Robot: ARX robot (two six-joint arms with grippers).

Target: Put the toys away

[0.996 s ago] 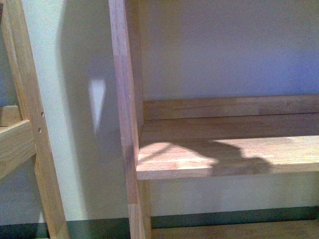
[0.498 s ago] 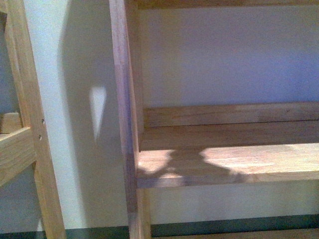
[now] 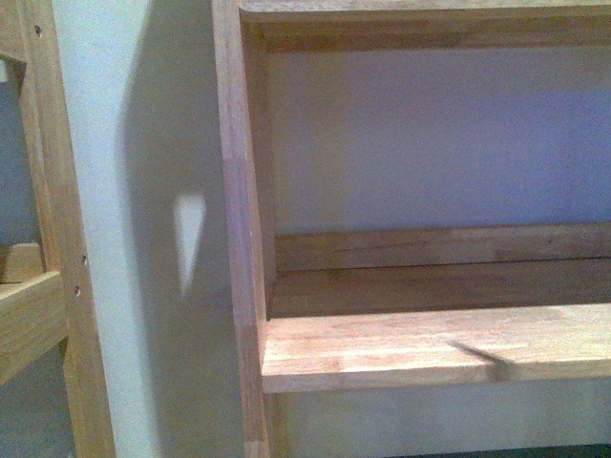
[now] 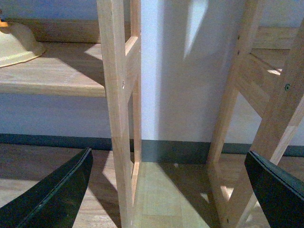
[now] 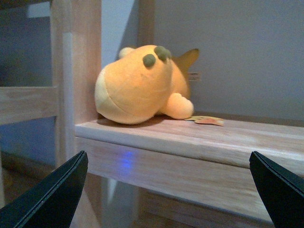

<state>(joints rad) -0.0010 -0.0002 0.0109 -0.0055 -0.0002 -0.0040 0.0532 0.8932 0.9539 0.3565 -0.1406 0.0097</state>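
The plush (image 5: 142,85) is seen lying on the shelf (image 5: 199,137) against its post, straight ahead of the right gripper (image 5: 166,190), whose jaws, like the left's, are spread empty.

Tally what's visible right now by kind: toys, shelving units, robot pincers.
Plush toy, lying on a shelf board: 1
Wooden shelving units, right unit and left unit: 2
Pincers, left pincer and right pincer, both open and empty: 2
Total: 5
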